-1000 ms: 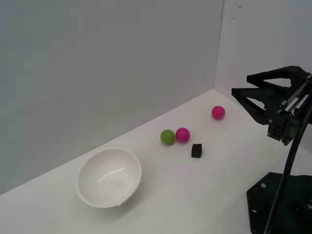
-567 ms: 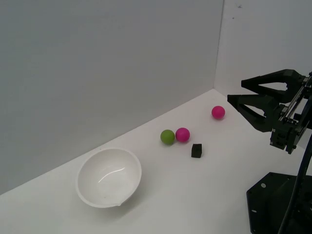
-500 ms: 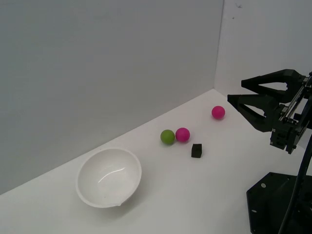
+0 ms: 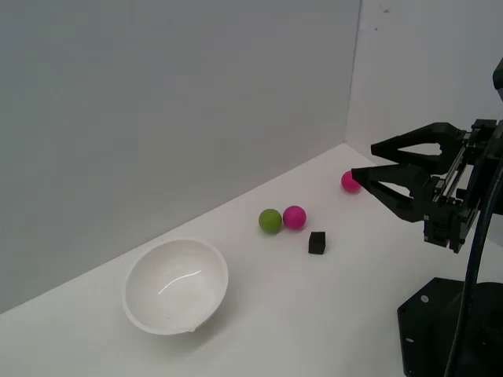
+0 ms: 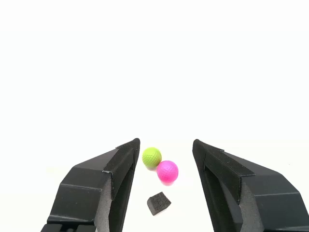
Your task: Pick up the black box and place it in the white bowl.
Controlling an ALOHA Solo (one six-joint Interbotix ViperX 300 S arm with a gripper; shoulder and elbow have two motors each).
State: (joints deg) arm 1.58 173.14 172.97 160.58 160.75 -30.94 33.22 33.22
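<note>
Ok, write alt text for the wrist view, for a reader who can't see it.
The tool, its two black fingers spread open and holding nothing, frames a small black box on a plain white table. Just beyond the box, a pink ball and a green ball sit close together.

Pincer (image 4: pixel 363 160) spread wide, empty, raised off the surface.

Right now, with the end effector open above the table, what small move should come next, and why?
Probably ease forward and down toward the black box. The end effector is open and empty, off to the exterior view's right of the box, which sits apart from the pink ball; the wrist view already frames it between the fingers.
</note>
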